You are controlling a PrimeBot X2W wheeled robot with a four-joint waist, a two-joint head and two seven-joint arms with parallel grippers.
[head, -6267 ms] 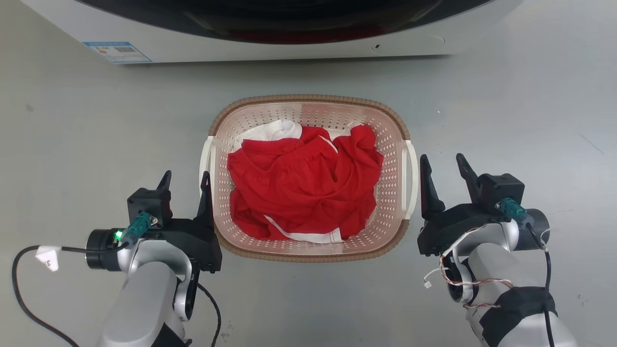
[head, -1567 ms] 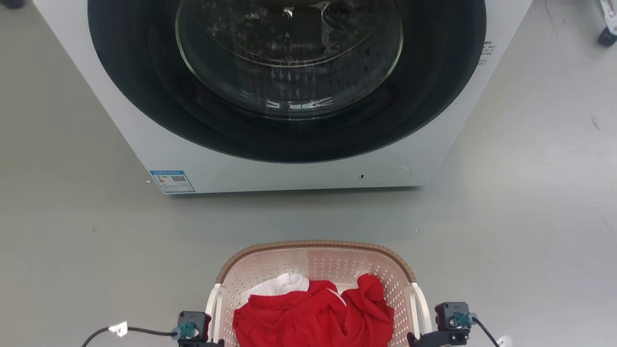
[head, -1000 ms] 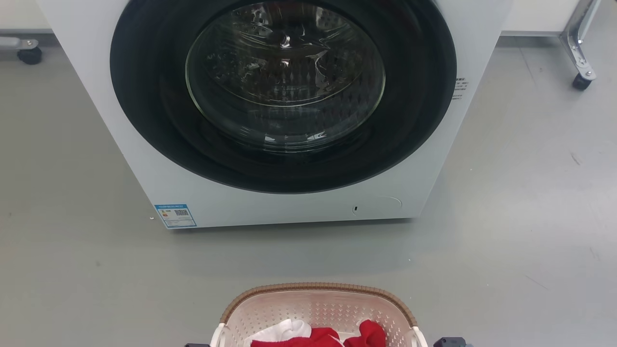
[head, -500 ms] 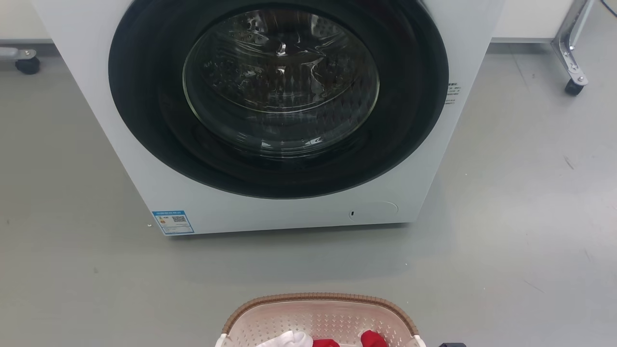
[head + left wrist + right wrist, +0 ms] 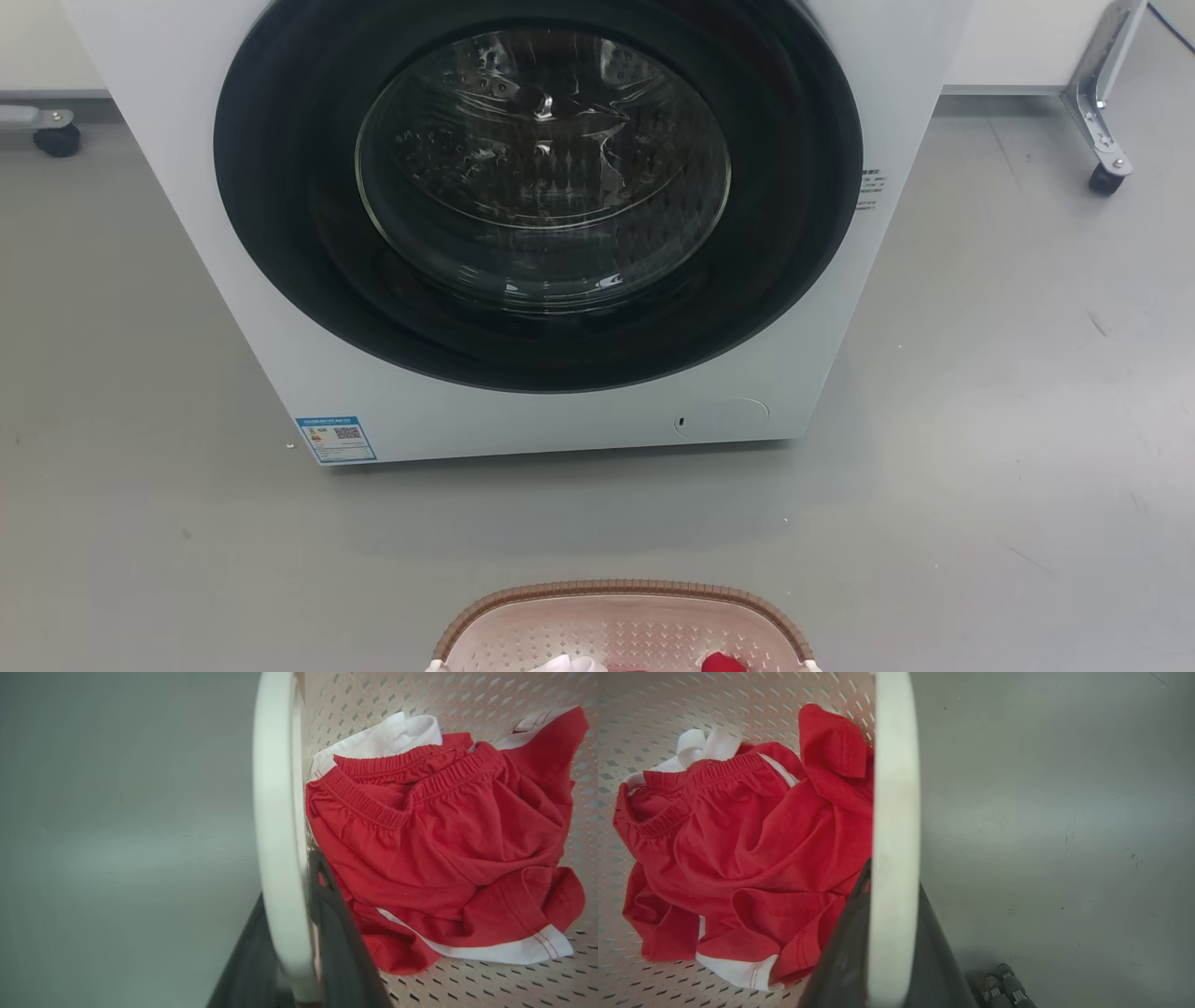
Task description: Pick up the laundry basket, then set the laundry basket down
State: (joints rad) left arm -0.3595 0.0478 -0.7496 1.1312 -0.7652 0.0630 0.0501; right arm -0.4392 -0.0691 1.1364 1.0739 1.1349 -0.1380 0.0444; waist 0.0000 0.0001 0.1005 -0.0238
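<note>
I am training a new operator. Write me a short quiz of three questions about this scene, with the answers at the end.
1. True or false: the pale pink perforated plastic laundry basket with the brown woven-look rim is empty.
2. What stands between the two dark fingers of the left claw, and likewise of the right claw?
A) the brown rim
B) a white loop handle of the basket
C) red cloth
3. Fill in: in the head view, beyond the basket stands a white front-loading ______ with a round glass door.

Key
1. False: red shorts with white trim lie in it.
2. B
3. washing machine
</note>
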